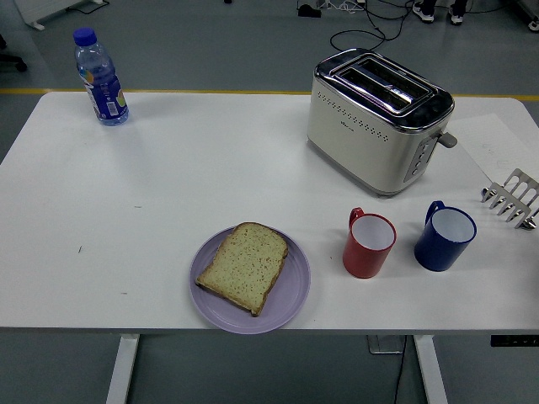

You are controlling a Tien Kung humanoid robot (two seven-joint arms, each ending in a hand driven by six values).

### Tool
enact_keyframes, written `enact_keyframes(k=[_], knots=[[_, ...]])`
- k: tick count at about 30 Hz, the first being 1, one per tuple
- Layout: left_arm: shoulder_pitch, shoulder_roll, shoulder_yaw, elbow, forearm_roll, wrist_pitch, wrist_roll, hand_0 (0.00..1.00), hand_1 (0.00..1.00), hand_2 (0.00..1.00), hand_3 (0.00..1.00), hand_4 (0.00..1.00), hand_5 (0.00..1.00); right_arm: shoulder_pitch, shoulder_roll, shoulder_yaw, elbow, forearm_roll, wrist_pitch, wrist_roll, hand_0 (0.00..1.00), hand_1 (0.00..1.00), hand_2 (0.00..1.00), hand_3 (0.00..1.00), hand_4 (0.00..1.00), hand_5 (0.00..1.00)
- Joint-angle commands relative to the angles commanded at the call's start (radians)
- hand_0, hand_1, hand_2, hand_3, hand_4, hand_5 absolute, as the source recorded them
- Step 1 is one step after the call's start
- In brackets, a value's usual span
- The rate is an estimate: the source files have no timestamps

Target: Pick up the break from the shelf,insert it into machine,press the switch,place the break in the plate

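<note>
Red mug (pixel 369 245) upright at 5 o'clock on white table (pixel 168 185), handle toward 11 o'clock. Blue mug (pixel 445 238) upright just beside it at its 3 o'clock, not touching. Water bottle (pixel 100 77), blue cap and label, upright at 10 o'clock, well apart. Black cable (pixel 358 35) on floor at 12 o'clock.

one slice of bread (pixel 245 266) lies on one lilac plate (pixel 290 305). right of the plate stand two mugs, one red mug (pixel 368 245) and one blue mug (pixel 444 237). there is one toaster (pixel 376 119), one water bottle (pixel 100 77), one metal toast rack (pixel 512 198) and one sheet of paper (pixel 498 147).
</note>
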Motion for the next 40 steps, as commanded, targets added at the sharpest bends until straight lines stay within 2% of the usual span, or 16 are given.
enact_keyframes(k=[40], knots=[[-0.001, 0.0, -0.002, 0.0, 0.005, -0.001, 0.0, 0.42, 0.506, 0.609, 0.731, 0.535, 0.998, 0.001, 0.001, -0.001, -0.01, 0.035, -0.023, 0.017, 0.677, 0.611, 0.648, 0.598, 0.433, 0.223]])
